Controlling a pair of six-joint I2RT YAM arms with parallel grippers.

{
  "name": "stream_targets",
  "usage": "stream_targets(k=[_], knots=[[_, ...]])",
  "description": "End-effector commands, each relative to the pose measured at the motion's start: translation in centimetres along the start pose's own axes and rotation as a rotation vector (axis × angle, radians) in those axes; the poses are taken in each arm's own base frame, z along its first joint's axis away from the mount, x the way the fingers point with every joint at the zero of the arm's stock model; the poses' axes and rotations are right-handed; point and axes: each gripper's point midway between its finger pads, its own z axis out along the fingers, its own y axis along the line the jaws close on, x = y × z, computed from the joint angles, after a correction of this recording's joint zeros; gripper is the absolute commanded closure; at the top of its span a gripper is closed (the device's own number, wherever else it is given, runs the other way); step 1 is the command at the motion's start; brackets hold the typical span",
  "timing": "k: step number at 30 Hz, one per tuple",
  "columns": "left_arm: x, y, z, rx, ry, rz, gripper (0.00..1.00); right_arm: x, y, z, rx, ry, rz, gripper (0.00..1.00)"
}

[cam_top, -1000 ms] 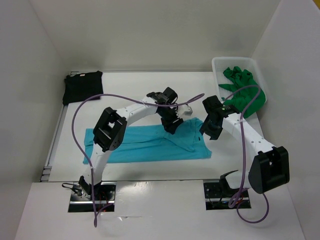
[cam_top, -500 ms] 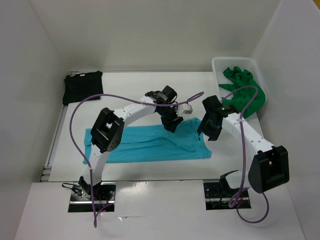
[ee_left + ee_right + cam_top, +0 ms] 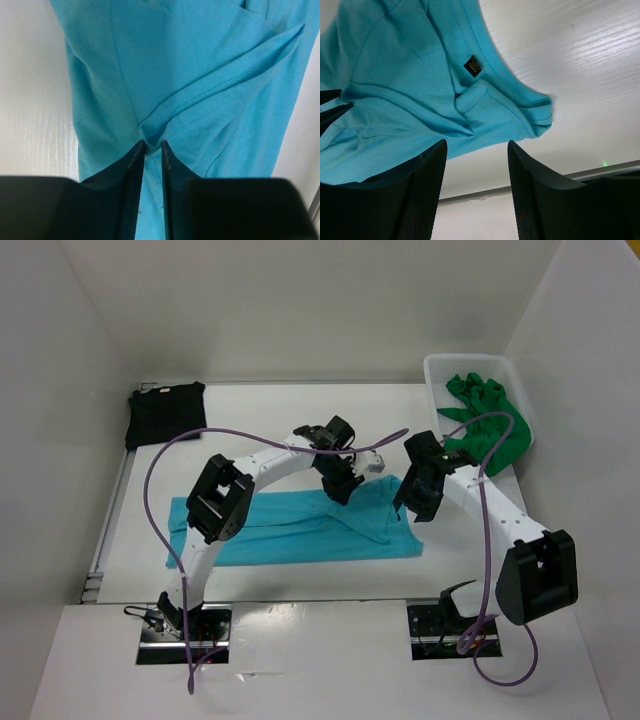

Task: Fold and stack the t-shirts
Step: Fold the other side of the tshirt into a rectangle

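Three shirts: black t-shirt [image 3: 165,415] lies far left, green t-shirt [image 3: 487,422] in basket [image 3: 438,364], turquoise t-shirt [image 3: 290,528] spread between our arms.
Left gripper [image 3: 152,144]: jaws just narrowed; we see them pinching turquoise cloth.
Right gripper [image 3: 476,145]: agape over collar [image 3: 487,70], empty.
Meaning: we judge the fold can begin.

White table [image 3: 270,405]: turquoise t-shirt [image 3: 290,535] spread near; black t-shirt [image 3: 166,412] far left; basket [image 3: 436,375] far right.
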Motion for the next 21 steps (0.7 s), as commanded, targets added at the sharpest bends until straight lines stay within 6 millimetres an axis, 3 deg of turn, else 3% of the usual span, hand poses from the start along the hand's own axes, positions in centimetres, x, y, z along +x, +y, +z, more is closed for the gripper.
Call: stream_targets(k=[1,6,7,8,10,16,21], knots=[[-0.5,-0.5,0.5,0.042,-0.016,0.027,0.74,-0.1,0.4,0.3,-0.028,-0.001,-0.018,0.42],[-0.1,-0.5,1.0,0.050,-0.002,0.009,0.78,0.6,0.7,0.8,-0.037,0.039,-0.029,0.39],[-0.2,-0.6,1.0,0.058,-0.006,0.009,0.82,0.6,1.0,0.8,-0.052,0.042,-0.029,0.39],[-0.6,-0.7,0.6,0.053,-0.015,0.015,0.92,0.9,0.9,1.0,-0.052,0.055,-0.029,0.39],[-1.1,-1.0,0.1,0.057,-0.030,0.010,1.00,1.3,1.3,1.4,-0.079,0.077,-0.042,0.39],[-2.2,-2.2,-1.8,0.075,-0.058,-0.006,1.00,5.1,2.6,3.6,-0.047,0.187,-0.125,0.39],[-1.3,-2.6,-1.6,0.085,-0.039,-0.020,1.00,4.9,3.0,4.1,-0.028,0.148,-0.152,0.39]])
